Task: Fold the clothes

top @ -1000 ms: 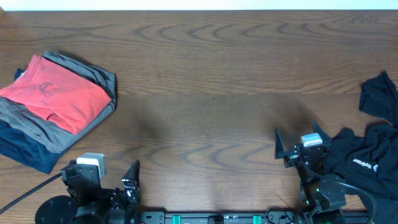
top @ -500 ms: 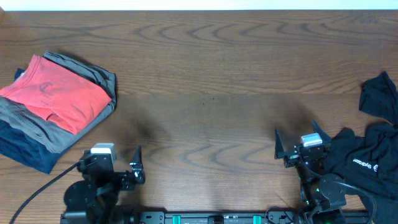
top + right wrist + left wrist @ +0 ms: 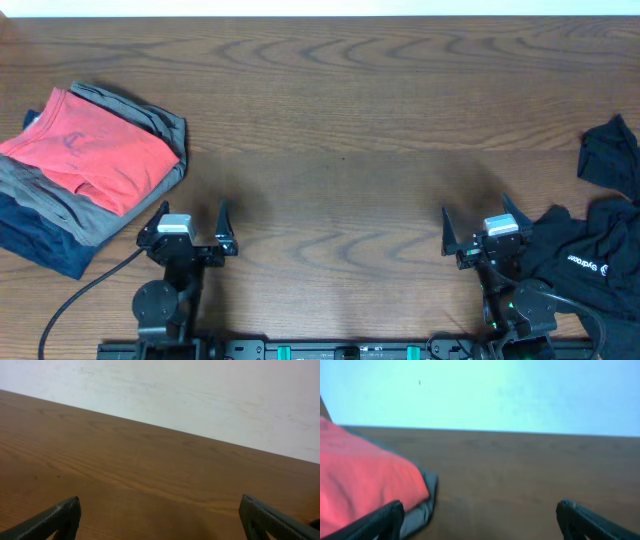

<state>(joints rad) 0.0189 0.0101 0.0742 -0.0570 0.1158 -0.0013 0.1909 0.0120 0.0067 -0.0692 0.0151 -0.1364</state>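
Now the left gripper [image 3: 188, 222] has squared up beside the folded stack [image 3: 90, 165], gaping empty like the right gripper [image 3: 480, 225]; lower-right black garment [image 3: 585, 255] likely next

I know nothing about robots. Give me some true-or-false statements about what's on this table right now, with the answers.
A red shirt tops the folded stack at the left. True.
The black clothes at the right are neatly folded. False: they lie crumpled.
The left gripper holds the red shirt. False: it is open and empty, beside the stack.
The right gripper is open, holding nothing. True.
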